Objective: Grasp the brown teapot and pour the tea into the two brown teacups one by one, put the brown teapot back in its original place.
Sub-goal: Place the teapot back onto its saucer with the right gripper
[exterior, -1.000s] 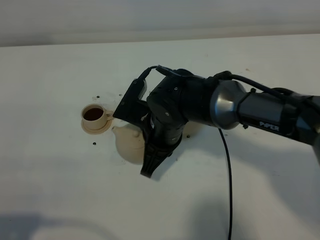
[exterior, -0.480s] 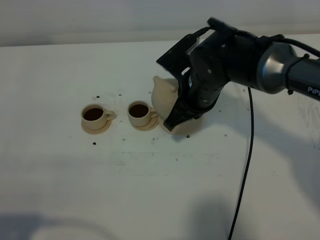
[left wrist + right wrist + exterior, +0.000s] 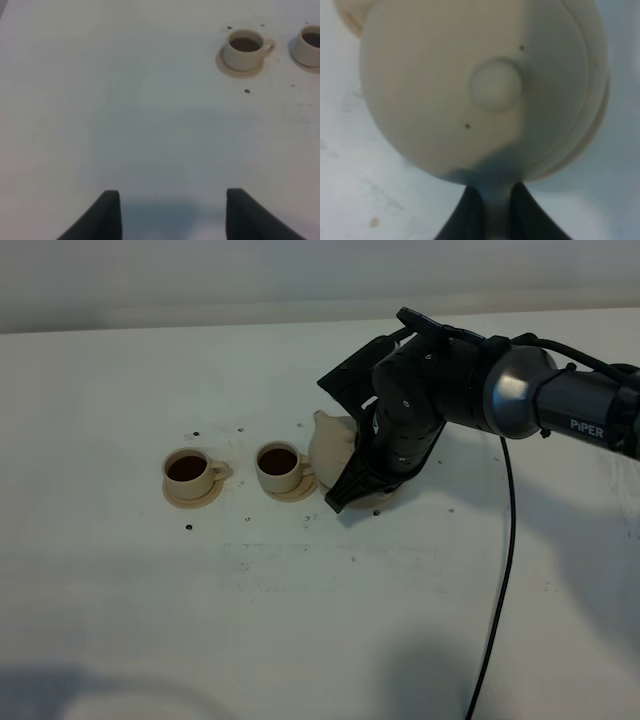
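While the right tool (image 3: 492, 210) grips the brown teapot (image 3: 330, 440), specks dot the white table (image 3: 300, 620).

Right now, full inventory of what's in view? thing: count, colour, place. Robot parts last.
teapot: 1, beige-tan, right of the cups, mostly hidden by the right arm; knobbed lid fills the right wrist view.
teacups: 2, beige-tan, dark tea inside; one at far left, one beside the teapot.
cup saucers: 2, beige-tan, one under each cup.
larger saucer: 1, beige-tan, edge showing below the teapot.
table: 1, white, with small dark specks near the cups.
cable: 1, black, trailing from the right arm.
right gripper: 1, black, shut on the teapot's handle.
left gripper: 1, black, open, above bare table.
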Tool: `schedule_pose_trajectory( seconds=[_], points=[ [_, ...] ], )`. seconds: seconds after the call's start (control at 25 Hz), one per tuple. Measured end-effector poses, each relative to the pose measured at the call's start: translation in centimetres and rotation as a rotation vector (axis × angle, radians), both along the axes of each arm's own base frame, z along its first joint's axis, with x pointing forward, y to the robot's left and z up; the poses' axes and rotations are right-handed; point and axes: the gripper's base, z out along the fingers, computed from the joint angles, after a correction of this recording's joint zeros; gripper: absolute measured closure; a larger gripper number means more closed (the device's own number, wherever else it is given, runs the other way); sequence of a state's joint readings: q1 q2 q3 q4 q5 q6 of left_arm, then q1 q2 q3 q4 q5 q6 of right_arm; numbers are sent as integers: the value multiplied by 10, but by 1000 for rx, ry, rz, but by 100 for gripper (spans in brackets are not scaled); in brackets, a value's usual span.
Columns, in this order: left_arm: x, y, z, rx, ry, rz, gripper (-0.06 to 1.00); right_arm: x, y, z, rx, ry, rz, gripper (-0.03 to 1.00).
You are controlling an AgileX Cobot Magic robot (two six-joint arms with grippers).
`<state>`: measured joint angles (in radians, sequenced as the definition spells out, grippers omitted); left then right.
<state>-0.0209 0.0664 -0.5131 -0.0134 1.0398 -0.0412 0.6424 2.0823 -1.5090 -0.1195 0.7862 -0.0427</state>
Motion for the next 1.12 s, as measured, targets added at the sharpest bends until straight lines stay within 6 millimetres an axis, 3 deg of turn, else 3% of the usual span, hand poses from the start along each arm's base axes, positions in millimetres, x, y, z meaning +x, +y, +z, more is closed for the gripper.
schedule_pose_trajectory(
  seconds=[0.36,0.64,1.12],
  points=[
    [0,0,0,0,0,0,48,4,-4,-1,-15,-18,-8,85],
    [0,0,0,0,0,0,48,5,-4,-17,-43,10,-16,85],
    [0,0,0,-1,0,1,48,6,-4,-17,-42,9,-26,85]
  ],
)
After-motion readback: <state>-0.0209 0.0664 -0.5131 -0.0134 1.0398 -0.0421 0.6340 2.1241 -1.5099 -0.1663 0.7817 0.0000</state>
